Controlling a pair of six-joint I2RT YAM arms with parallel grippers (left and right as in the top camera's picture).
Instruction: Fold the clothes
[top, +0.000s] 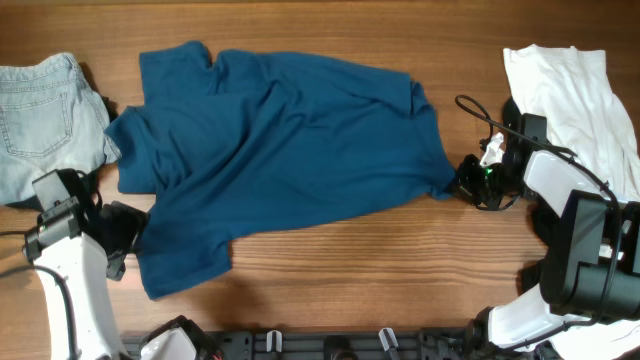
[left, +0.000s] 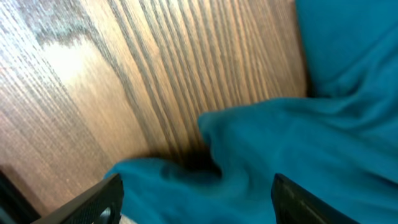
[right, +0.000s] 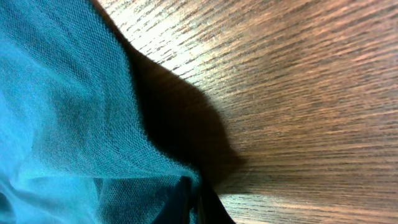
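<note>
One corner pinched by right gripper (right: 194, 198), left gripper (left: 198, 190) wide over T-shirt (top: 290, 140) sleeve — left must clamp before folding.

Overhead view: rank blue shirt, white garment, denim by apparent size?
1. blue shirt, clearly largest.
2-3. white garment and denim: about alike; both run off frame, so unranked.

A robotics lab bench, it seems: a brown wood-grain worktop (top: 330, 30) carries a deep-blue short-sleeved T-shirt (top: 290, 140). A white-and-black cabled left robot arm (top: 70, 270) stands left of the shirt, a right robot arm (top: 585, 240) right of it, and a black mounting rail (top: 300, 345) below it.
</note>
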